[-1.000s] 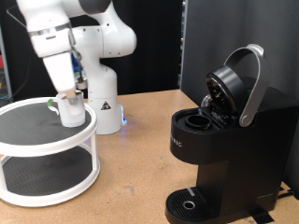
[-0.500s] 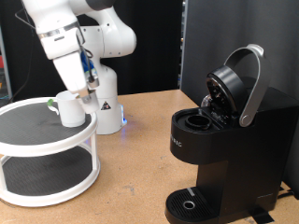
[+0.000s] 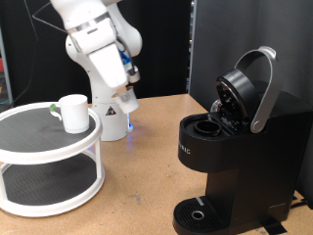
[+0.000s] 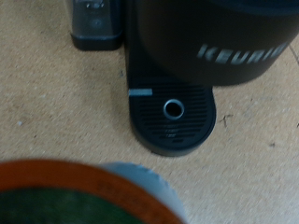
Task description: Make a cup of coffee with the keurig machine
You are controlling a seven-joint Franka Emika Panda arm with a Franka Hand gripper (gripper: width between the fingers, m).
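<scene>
Standing on the top tier of a white two-level round stand (image 3: 39,162) at the exterior view's left, the cup (image 3: 73,112) is upright, its handle turned toward the exterior view's left, with nothing touching it. The stand rests on a tan worktop (image 3: 137,176).

At the exterior view's right sits the keurig machine (image 3: 230,147), black and boxy. Its lid (image 3: 238,93) is tilted up and open, the grey curved handle (image 3: 264,88) arching over it, and the pod chamber below is exposed. The round drip base (image 3: 201,213) lies at the foot of the machine near the exterior view's bottom edge.

The white robot arm (image 3: 98,44) leans from the exterior view's top left toward the middle, above its base (image 3: 112,113), well clear of the cup and well apart from the machine. The tool (image 3: 127,73) is at the arm's lower end, over the worktop between the stand and the machine; its fingers are not clearly visible, so whether they are apart or together I cannot tell.

In the wrist view, the machine's front with its white lettering (image 4: 238,53) and the round drip base (image 4: 173,114) with a silver ring at its centre are seen from above. A blurred round object with an orange rim and dark green centre (image 4: 79,196) fills the near edge of that picture; it is a coffee pod.
</scene>
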